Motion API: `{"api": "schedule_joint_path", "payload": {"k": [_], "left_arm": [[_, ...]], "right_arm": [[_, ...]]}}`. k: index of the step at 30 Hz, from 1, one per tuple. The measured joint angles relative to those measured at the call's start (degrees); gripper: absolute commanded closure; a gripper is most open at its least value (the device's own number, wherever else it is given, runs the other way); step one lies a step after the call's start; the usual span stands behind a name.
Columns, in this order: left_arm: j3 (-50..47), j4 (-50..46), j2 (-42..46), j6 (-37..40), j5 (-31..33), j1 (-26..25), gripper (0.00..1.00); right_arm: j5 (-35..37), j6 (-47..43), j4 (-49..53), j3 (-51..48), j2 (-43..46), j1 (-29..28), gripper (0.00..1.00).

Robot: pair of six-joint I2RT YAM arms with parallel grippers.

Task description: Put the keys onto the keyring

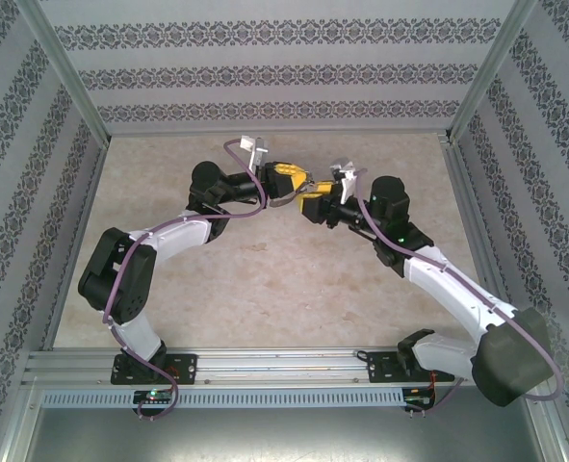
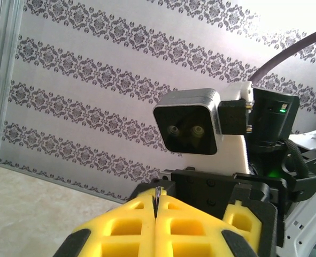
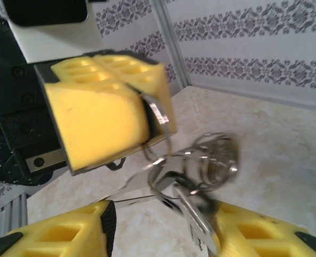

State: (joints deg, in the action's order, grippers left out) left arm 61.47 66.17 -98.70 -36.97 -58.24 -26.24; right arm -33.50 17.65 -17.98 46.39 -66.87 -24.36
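Right wrist view: left fingers (image 3: 93, 123) are clamped on the grey keyring (image 3: 158, 115) loop. Just below them, right fingers (image 3: 56, 238) stand apart around the silvery key (image 3: 192, 217); grip cannot be told. Threading is not underway; fine alignment is called for.

Bright, even, diffuse light fills the cell; the arms (image 1: 168, 236) throw only faint, soft shadows on the worktop (image 1: 265, 289). In the left wrist view the wall (image 2: 93, 80) washes out toward 1 o'clock, and in the right wrist view the keyring (image 3: 214, 155) glints, smeared by blur.
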Motion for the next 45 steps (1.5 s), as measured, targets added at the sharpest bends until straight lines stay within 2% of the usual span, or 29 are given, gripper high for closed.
{"api": "schedule_joint_path", "payload": {"k": [9, 17, 21, 33, 45], "left_arm": [[1.9, 4.7, -3.2, -6.9, -3.0, 0.1, 1.00], [4.0, 5.1, -3.3, -8.8, -5.7, 0.1, 1.00], [4.4, 5.1, -3.3, -9.6, -6.7, 0.1, 1.00], [8.3, 6.4, -5.2, -14.3, -10.6, 0.1, 1.00], [9.9, 6.8, -5.9, -17.7, -12.9, 0.1, 1.00]], "right_arm": [[-0.5, 0.5, -1.2, -2.1, 7.3, 6.4, 0.46], [-0.9, 1.3, -2.6, -4.2, 7.6, 10.4, 0.45], [-2.2, 1.7, -2.9, -4.8, 6.9, 11.9, 0.41], [-11.7, 0.0, -4.6, -5.7, 5.9, 10.2, 0.33], [-10.9, -1.8, -6.5, -5.8, 3.9, 8.1, 0.35]]}}
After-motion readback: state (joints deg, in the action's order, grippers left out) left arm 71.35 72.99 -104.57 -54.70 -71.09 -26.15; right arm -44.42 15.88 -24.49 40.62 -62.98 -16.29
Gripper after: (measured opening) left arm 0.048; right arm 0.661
